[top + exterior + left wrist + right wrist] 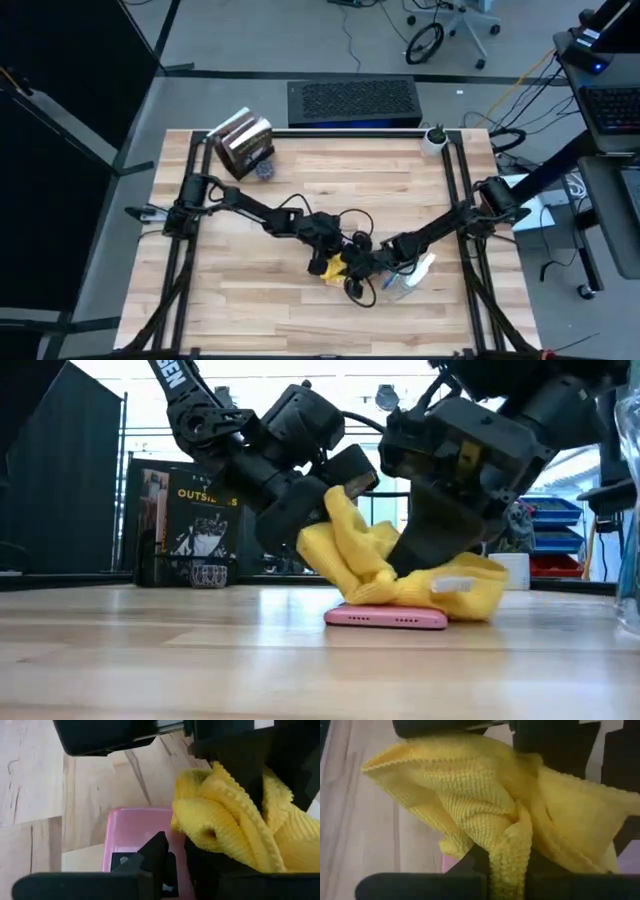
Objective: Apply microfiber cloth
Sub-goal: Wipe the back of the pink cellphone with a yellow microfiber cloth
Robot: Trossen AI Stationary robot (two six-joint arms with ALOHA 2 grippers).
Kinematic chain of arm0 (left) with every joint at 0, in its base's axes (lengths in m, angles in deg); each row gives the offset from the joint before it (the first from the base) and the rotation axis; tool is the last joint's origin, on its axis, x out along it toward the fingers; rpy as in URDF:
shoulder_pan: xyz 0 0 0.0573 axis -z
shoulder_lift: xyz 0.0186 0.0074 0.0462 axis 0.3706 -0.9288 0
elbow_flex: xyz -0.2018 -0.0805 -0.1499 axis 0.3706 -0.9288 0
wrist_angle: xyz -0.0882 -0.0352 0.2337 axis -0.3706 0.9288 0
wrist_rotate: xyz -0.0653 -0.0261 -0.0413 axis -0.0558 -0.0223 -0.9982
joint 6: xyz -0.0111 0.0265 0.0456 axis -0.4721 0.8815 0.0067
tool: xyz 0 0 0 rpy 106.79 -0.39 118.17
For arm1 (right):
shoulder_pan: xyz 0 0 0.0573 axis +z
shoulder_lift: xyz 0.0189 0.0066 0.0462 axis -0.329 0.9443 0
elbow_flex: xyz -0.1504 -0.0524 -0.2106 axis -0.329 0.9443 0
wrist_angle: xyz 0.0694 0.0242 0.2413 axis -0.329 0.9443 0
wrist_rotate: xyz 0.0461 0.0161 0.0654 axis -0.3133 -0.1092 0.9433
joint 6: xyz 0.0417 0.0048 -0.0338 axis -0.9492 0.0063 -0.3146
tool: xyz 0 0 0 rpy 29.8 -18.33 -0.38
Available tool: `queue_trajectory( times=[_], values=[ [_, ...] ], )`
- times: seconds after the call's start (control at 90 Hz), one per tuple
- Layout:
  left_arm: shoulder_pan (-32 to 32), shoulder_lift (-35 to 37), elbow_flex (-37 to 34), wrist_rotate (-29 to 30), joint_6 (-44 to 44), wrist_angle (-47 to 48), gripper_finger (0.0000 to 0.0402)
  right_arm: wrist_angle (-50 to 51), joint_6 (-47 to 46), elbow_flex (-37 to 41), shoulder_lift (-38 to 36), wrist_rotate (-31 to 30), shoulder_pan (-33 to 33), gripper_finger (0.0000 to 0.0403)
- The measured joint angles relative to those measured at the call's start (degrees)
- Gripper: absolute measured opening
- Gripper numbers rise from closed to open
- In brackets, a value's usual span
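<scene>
The wooden desk filled most of the high view, and both dark arms met just below and right of its centre. There the yellow cloth lay bunched over a pink-cased phone, which sat flat on the desk at centre frame in the low view; part of the cloth draped onto the phone's right end and part stood lifted above it.

The left end effector, coming in from the upper left of the low view, was slightly open over the phone, with the cloth beside its fingers. The right end effector, from the upper right, was closed on the cloth, with a ridge of fabric squeezed between its fingers in the right wrist view.

The cloth looked very light, soft and limp, with a ribbed, grippy weave. It would probably slump and fold wherever unsupported, so a pinch on an edge or corner should hold better than one on the loose middle. It seemed unlikely to slip or be damaged. The phone beneath, being smooth and light, might slide if the cloth were dragged across it.

As for containers, a clear spray bottle lay at the lower right of centre in the high view, just beside the right end effector; its contents could not be judged. A small white cup-like thing stood at the desk's upper right edge, contents unclear.
</scene>
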Motion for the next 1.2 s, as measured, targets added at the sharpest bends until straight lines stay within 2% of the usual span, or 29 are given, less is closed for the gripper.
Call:
queue_trajectory(
  times=[0.133,0.244,0.433,0.644,0.844,1.0,1.2],
  values=[
    [0.04,0.0,0.0,0.0,0.03,0.02,0.0062,-6.37,0.86,-0.02,2.18,7.77,1.46,0.0017],
    [0.07,0.0,-0.03,0.0,0.03,0.0,0.0062,-5.61,-1.68,-0.37,3.86,11.82,2.72,0.0017],
    [0.09,0.0,-0.04,0.02,0.16,0.0,0.0062,-6.64,0.29,0.06,2.22,7.65,2.57,0.0017],
    [0.09,0.0,-0.04,-0.31,0.16,-0.14,0.0062,-5.75,2.12,0.02,-0.05,-1.76,0.54,0.0017],
    [0.15,-0.02,-0.1,-0.36,0.25,-0.47,0.0062,-6.87,0.84,-0.07,2.68,-3.24,-0.34,0.0018],
    [0.15,-0.02,-0.11,-0.44,-0.18,-0.7,0.0062,-14.45,-0.31,-0.21,6.61,3.97,-0.26,0.0018],
    [0.17,-0.02,-0.11,-0.17,0.14,-0.68,0.0062,-14.47,-2.53,-0.71,7.75,11.44,0.52,0.0018]
  ],
)
